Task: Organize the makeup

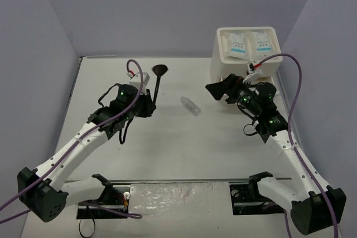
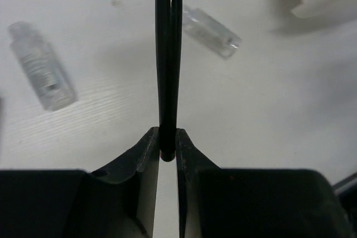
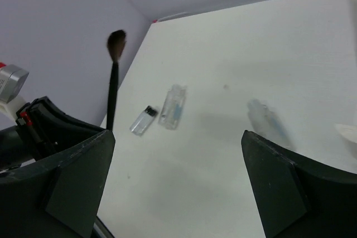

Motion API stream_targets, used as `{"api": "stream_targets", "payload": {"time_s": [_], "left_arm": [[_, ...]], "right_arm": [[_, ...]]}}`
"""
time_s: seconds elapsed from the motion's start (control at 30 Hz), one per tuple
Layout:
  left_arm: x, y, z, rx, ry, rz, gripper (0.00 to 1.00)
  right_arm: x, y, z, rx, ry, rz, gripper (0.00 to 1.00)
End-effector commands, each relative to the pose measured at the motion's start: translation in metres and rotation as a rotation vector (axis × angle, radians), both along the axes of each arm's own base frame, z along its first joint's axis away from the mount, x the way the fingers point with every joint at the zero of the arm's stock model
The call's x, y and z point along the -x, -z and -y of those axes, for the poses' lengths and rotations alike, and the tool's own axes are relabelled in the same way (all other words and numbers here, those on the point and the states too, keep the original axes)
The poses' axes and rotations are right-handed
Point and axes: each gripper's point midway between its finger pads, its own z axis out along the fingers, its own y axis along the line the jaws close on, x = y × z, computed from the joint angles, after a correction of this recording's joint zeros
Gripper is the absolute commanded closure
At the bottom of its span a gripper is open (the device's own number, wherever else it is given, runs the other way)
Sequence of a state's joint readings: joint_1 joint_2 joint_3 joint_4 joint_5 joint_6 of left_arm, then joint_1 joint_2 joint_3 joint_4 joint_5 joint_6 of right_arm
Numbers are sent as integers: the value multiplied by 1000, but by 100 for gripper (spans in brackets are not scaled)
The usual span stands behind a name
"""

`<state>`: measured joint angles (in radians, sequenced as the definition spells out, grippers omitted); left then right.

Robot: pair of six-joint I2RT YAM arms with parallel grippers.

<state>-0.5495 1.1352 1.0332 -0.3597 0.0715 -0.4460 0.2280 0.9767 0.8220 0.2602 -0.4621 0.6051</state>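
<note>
Black brush pinched in the left hand over a white bench.
It is clamped tight on the handle; the right hand gapes wide, holding nothing, beside a white box with two sachets on top; clear vials lie mid-bench; lavender walls surround.
</note>
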Motion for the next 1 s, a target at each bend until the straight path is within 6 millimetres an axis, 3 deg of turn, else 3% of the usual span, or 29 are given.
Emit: {"api": "stream_targets", "payload": {"time_s": [0.0,0.1,0.23,0.57,0.7,0.77,0.93,0.97], "left_arm": [[8,-77,48,129,159,202,100],[18,-89,70,166,215,226,100],[29,-97,92,185,267,243,100],[35,-95,116,189,314,237,100],[36,-93,120,187,323,232,100],[37,-91,122,184,328,228,100],[38,-87,124,181,333,225,100],[37,-86,123,175,330,221,100]], "right_arm": [[7,-49,-51,-42,-122,171,8],[9,-49,-77,-33,-148,173,11],[4,-48,-93,-50,-146,172,21],[4,-44,-119,-66,-167,167,37],[2,-41,-120,-71,-153,164,57],[1,-39,-121,-75,-149,159,72],[-1,-30,-119,-76,-132,133,99],[-1,-29,-116,-76,-116,129,100]]}}
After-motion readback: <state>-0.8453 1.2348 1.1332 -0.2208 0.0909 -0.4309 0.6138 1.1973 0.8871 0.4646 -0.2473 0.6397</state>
